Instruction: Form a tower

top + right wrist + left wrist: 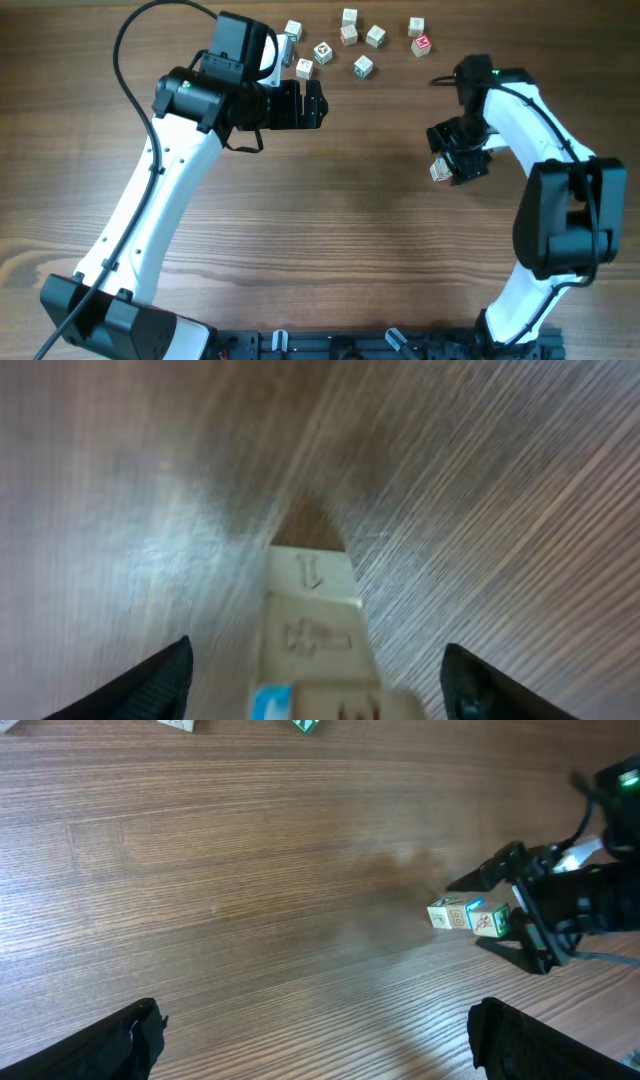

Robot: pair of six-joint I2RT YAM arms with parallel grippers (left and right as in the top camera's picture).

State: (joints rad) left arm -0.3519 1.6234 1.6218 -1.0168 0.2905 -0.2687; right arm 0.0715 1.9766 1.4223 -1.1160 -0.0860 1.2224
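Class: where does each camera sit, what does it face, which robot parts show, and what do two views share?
Overhead: above the table, facing down; left arm, right arm, tower.
Left wrist: faces the right gripper straddling the tower; own fingers low.
Right wrist: faces down the tower; own fingertips at edges.
All share the tower.

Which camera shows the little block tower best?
The left wrist view. It sees the tower from the side, blue and green marks showing, between the fingers of the right gripper. Overhead, that gripper hides most of it. The right wrist view is close, blurry and cropped.
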